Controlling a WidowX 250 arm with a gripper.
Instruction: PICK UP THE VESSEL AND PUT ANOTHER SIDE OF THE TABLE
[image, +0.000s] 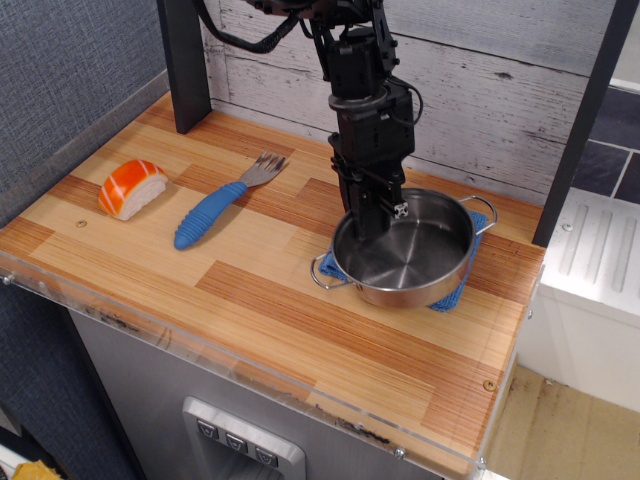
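The vessel (412, 258), a shallow shiny steel pot with two wire loop handles, sits at the right side of the striped wooden table (250, 310). A blue cloth (455, 293) lies under it, showing at its edges. My black gripper (372, 222) reaches down from above and is shut on the vessel's left rim, one finger inside the pot. The pot looks level, on or just above the cloth.
A blue-handled fork (215, 208) lies left of centre. A salmon sushi piece (131, 186) lies at the far left. A dark post (186, 66) stands at the back left, a plank wall behind. The clear plastic front edge (240, 375) runs along the table's front.
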